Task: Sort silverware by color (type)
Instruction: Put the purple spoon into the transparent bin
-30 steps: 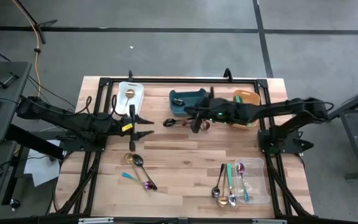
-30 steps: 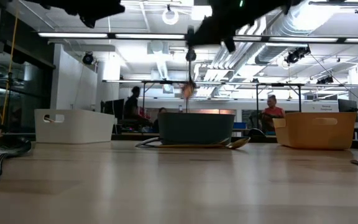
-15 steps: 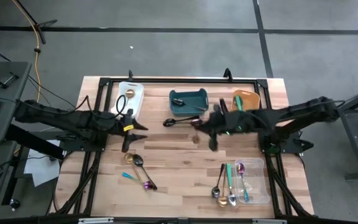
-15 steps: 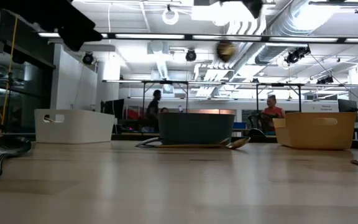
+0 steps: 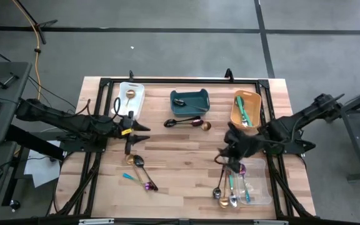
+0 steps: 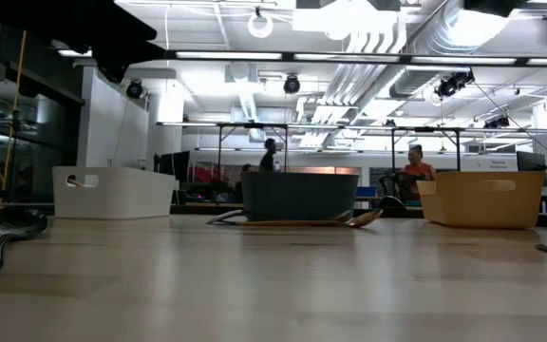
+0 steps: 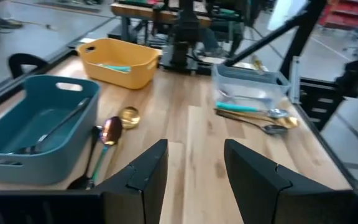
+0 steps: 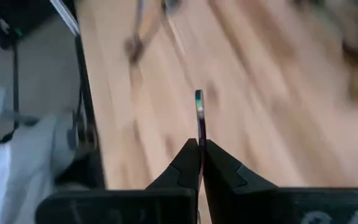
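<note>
An iridescent purple utensil point(image 8: 199, 118) stood edge-on, clamped between the right gripper's point(image 8: 200, 163) fingers short of the clear bin point(image 5: 259, 187) at the wooden table's point(image 5: 180, 156) near right. More silverware point(image 5: 139, 167) lay loose near the left gripper point(image 5: 137, 132), fingers apart. Beyond the white, teal and orange bins, people point(image 6: 414, 171) occupied a bright, pipe-ceilinged workshop.

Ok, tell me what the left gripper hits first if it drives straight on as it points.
Bare table lies ahead of the open left gripper. It would pass beside the spoons by the teal bin, then probably meet the right arm between the orange bin and clear bin; depth is unclear.
</note>
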Robot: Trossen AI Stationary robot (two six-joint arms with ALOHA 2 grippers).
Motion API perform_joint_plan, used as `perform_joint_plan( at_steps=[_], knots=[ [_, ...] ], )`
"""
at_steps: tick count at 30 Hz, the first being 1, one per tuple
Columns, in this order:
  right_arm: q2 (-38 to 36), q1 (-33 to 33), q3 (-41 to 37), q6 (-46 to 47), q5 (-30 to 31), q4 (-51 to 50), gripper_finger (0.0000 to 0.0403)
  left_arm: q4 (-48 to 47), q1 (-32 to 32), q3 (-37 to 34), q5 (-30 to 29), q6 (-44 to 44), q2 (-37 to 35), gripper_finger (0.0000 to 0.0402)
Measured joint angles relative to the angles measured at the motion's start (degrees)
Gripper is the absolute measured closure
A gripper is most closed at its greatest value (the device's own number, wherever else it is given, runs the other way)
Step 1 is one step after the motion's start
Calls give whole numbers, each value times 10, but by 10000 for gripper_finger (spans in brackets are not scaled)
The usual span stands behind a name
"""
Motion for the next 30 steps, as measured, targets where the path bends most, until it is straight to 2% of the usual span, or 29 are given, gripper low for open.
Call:
perform_joint_plan(
  at_steps=[4,8,14,18,22,30],
  knots=[
    [0,32,15,140,-55,-117,403,17,0,0,-26,0,3,250],
    [6,73,14,265,-87,-186,403,36,0,0,-30,0,3,250],
    [21,116,11,406,-91,-231,403,38,0,0,-30,0,3,250],
    [36,138,-34,500,-111,-232,403,35,0,0,-25,-1,3,250],
    [44,149,-93,543,-166,-185,403,34,0,0,-5,-23,3,250],
    [44,147,-140,551,-171,-147,402,37,0,0,0,-33,3,250]
  ],
)
